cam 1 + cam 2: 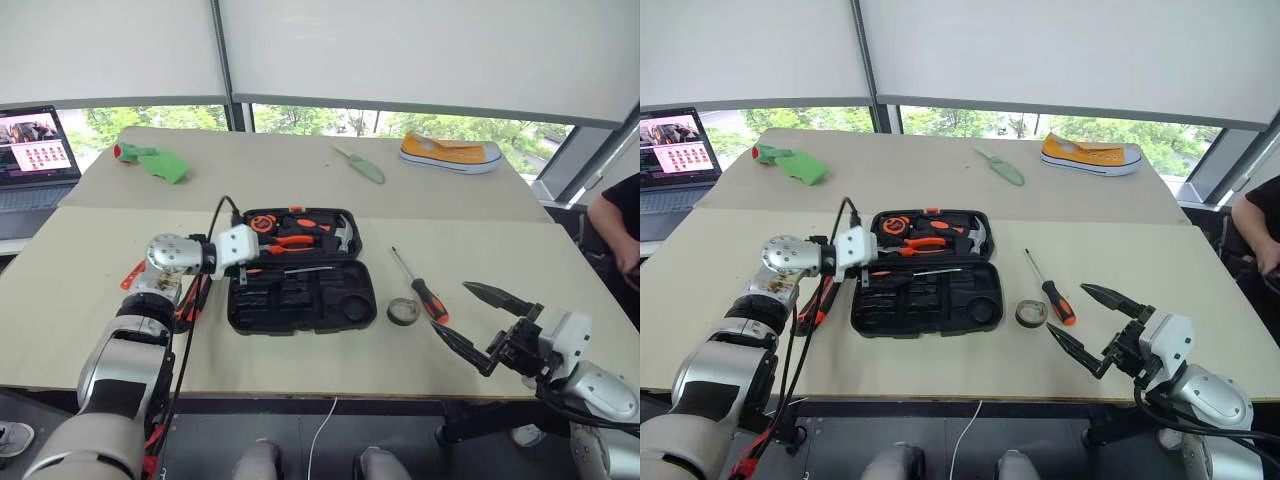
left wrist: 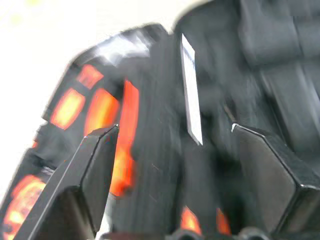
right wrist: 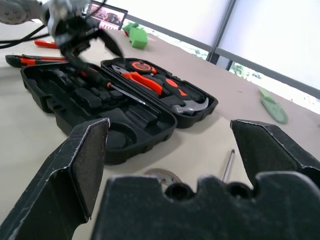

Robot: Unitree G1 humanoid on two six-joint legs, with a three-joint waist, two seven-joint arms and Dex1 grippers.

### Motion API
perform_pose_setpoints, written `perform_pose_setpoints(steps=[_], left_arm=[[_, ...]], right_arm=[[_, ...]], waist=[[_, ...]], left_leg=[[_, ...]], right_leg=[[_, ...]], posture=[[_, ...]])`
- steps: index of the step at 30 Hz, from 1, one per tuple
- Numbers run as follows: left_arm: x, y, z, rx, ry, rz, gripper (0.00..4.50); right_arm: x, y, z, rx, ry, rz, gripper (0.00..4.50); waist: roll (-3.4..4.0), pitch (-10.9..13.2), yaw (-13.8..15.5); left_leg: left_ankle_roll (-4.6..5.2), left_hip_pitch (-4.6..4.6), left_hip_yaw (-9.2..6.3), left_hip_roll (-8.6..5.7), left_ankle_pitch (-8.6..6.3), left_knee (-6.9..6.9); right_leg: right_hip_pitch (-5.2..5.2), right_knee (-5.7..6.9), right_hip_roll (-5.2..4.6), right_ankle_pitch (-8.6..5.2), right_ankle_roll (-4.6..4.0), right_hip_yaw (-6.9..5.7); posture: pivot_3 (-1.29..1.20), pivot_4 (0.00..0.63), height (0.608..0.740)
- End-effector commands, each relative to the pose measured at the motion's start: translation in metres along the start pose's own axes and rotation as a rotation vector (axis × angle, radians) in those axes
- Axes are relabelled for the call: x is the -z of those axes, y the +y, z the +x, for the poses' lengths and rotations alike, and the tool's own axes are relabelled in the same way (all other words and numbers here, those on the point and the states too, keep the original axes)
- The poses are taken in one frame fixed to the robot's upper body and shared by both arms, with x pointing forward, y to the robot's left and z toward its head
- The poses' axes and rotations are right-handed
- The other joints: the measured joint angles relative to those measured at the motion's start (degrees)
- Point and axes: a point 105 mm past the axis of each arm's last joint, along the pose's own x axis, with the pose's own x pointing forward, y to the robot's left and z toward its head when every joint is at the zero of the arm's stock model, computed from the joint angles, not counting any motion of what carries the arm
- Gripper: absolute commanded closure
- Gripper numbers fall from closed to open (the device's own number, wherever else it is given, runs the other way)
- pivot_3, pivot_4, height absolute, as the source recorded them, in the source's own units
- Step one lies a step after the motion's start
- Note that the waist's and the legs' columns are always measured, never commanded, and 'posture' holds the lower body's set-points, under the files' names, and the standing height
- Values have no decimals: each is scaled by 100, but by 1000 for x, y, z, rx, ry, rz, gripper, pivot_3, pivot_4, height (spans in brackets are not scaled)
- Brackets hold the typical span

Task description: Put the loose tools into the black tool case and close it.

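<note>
On the beige tabletop, the flat black plastic clamshell tool case [image 1: 300, 270] lay open in front of me, pliers and a hammer slotted in its far half. My left gripper [image 2: 175, 150] hung over the case's left edge with its two black fingers spread and nothing between them; a black-and-orange-handled screwdriver [image 3: 107, 82] lay in the near half just beneath it. Right of the case, a second black-and-orange-handled screwdriver [image 1: 421, 288] and a small dark tape roll [image 1: 403, 311] rested on the table, the roll just beside the handle. Left of the case, partly behind my left arm, sat more orange-and-black tools [image 1: 812, 305], which I could not tell apart. My right gripper [image 1: 478, 322] hovered wide open and empty, near and right of the loose screwdriver.

I judged the screwdriver in the case might not be seated in its moulded slot; if so, the lid could jam on it. My left arm and its cable might also nudge the hidden tools off the table.
</note>
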Motion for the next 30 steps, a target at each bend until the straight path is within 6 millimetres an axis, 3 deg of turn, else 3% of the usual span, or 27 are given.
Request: perform_pose_setpoints(steps=[1,2,8,10,20,30], left_arm=[[-3,8,-11,-81,-73,-139,1423],[3,8,-10,-109,-52,-160,1586],[22,-13,7,-114,47,-211,3901],[29,-19,12,-111,83,-203,4406],[47,-42,27,-21,201,-313,4406],[62,-59,35,66,335,-226,4406]], right_arm=[[-10,-1,-1,10,-37,-22,0],[-10,0,-1,12,-37,-18,0],[-8,2,2,9,-38,-5,0],[-8,2,2,8,-38,-4,0],[-5,8,-3,-1,-21,18,0],[-2,11,2,4,-25,35,0]], waist=[[0,0,-10],[1,0,-11],[0,0,26],[0,0,44],[14,-9,69],[59,-41,64]], left_leg=[[0,1,0,0,0,0],[0,1,-1,0,0,0],[0,2,-2,-1,0,8],[0,2,-2,-2,0,12],[0,9,-2,-4,1,14],[-1,78,-2,-4,-4,11]], right_leg=[[0,4,0,0,0,0],[0,5,0,0,0,0],[2,9,-1,0,1,0],[4,8,-2,1,3,0],[15,9,-4,3,3,0],[87,-9,-7,-13,19,-1]], posture=[[0,150,740],[0,150,740],[0,150,740],[0,150,740],[0,150,740],[0,150,740]])
